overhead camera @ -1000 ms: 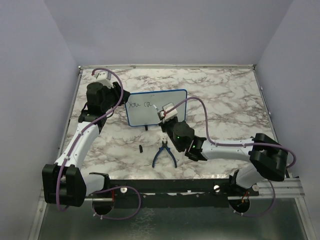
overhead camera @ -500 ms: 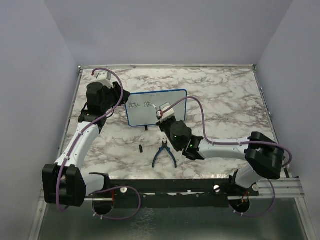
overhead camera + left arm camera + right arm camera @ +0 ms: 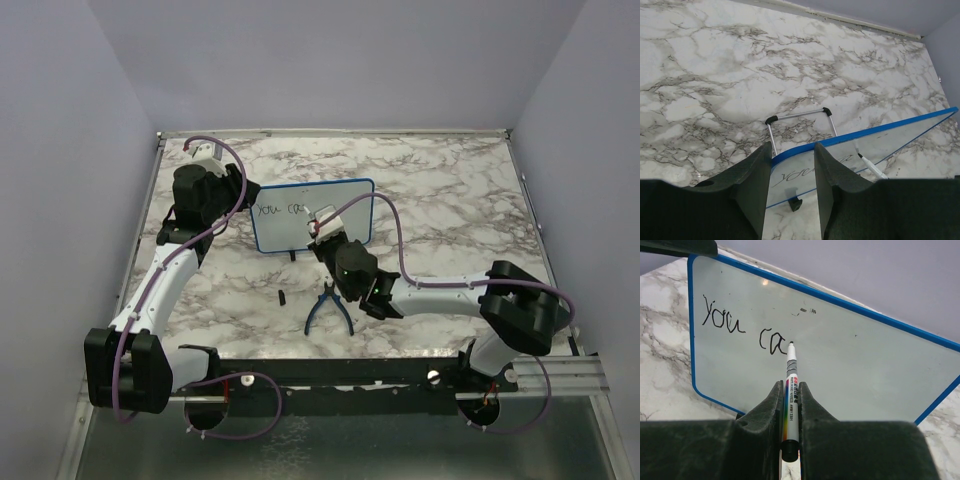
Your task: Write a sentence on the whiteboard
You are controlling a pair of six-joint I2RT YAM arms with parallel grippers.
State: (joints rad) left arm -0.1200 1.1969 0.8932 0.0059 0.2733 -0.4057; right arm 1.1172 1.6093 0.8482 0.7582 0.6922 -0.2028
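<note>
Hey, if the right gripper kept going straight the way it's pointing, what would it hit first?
The right gripper holds a marker; its tip would meet the whiteboard first, just after "ca", and may already touch.

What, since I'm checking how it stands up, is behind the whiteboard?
A thin metal wire stand with black caps sits behind the whiteboard; where it joins the board is covered.

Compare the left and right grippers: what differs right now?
The left gripper holds the whiteboard by its left edge, jaws partly apart; the right gripper is shut tight on the marker. Left reaches from the side; right faces the front, marker tip at the unfinished sentence. Both grip something.
</note>
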